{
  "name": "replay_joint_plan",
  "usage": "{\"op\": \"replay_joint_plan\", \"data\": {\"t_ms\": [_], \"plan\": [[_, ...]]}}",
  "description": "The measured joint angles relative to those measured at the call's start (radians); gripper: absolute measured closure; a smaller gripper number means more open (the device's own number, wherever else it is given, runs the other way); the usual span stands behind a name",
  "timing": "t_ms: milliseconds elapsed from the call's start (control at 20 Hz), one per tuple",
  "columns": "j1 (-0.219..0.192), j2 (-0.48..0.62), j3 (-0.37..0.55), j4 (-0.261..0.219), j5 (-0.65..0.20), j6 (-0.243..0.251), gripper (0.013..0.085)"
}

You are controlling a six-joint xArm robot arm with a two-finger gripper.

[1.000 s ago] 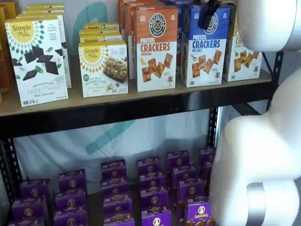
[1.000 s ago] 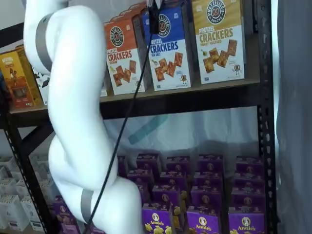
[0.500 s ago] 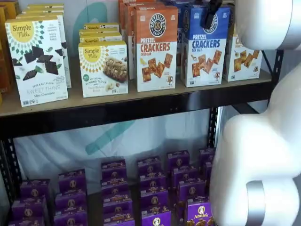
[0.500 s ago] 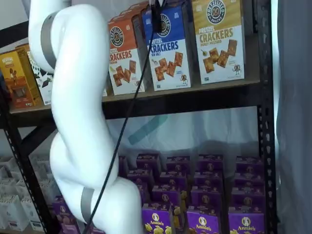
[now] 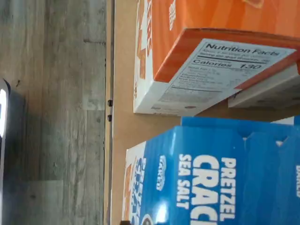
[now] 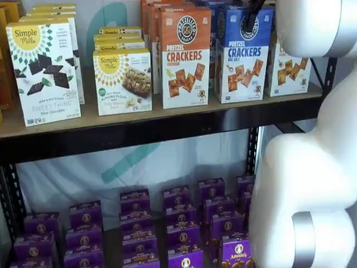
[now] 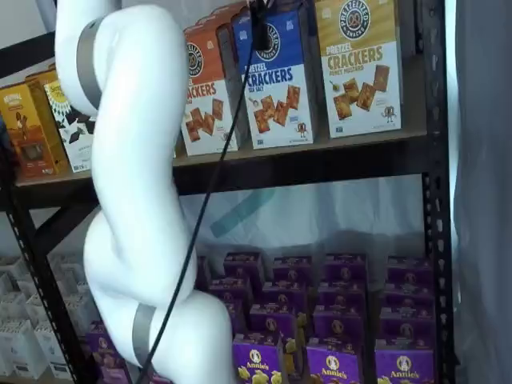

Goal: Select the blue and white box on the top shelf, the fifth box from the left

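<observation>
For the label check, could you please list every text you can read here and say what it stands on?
"PRETZEL CRACKERS SEA SALT": blue and white box
"PRETZEL CRACKERS CHEDDAR": orange box
"Nutrition Facts", "Calories 130": orange box's side panel
"Simple Mills", "SWEET THINS": white box
"PRETZEL CRACKERS": yellow box
"Annie's": purple boxes
The small print everywhere is too blurred to read.

The tall blue and white carton (image 6: 242,56) reads "PRETZEL CRACKERS SEA SALT"; the orange-topped carton (image 6: 185,58) "PRETZEL CRACKERS CHEDDAR"; white cartons (image 6: 43,72) "Simple Mills"

Glossy white rounded arm (image 7: 136,200) w/ grey joint bands, black cable (image 7: 204,200), black fingers (image 7: 261,32).
</observation>
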Motion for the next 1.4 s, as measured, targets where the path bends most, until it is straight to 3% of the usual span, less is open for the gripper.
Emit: {"op": "replay_joint_plan", "data": {"t_ms": [250,450,1150,1200,1400], "plan": [[0.005,0.004,-0.009,-0.004,0.008,0.005,0.013],[0.009,0.006,-0.013,-0.004,0.012,0.01,0.025],[0.014,-0.004,-0.006,-0.006,0.008,0.014,0.025],[0.014,-0.005,-0.006,-0.006,0.009,0.014,0.029],[0.011,-0.001,-0.016,-0.001,0.021,0.014,0.029]]}}
